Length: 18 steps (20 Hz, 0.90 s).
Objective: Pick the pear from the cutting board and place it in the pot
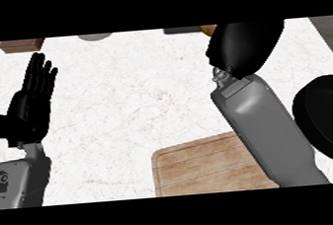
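Black right hand [243, 46] shows only its back; fingers hidden; pot [329, 119] cut off.

My left hand [33, 97] rests open at the view's left side, fingers straight and pointing up, its grey forearm below it. My right forearm stretches up and away across the middle, and my right hand [243, 46] shows only its black back.

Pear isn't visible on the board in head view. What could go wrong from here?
1. The right hand is far up the white marble counter, away from the black pot; whether it holds the pear cannot be seen.
2. The grey right forearm lies over the wooden cutting board, close beside the pot, and might nudge it.
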Motion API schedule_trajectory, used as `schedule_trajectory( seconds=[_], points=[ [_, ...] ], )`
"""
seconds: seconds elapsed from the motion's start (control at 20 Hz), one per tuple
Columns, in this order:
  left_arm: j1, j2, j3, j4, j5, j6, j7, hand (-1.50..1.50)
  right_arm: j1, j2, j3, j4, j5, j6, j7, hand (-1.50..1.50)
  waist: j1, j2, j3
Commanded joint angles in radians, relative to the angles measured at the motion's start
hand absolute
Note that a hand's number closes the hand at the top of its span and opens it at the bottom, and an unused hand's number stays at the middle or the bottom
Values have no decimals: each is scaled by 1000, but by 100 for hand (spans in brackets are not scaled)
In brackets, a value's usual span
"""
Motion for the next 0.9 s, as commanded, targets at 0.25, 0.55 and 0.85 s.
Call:
schedule_trajectory(
  seconds=[0.25,0.55,0.85],
  points=[
    [34,5,16,-9,6,-2,2,0,235,-73,-114,-386,30,222,25,150,-40,-6,2],
    [51,18,27,-65,32,-26,19,0,441,-148,-251,-584,-24,228,-87,150,-15,2,2],
    [15,9,17,-50,19,-17,31,0,579,-273,-532,-662,-265,174,-295,150,-11,6,2]
  ],
)
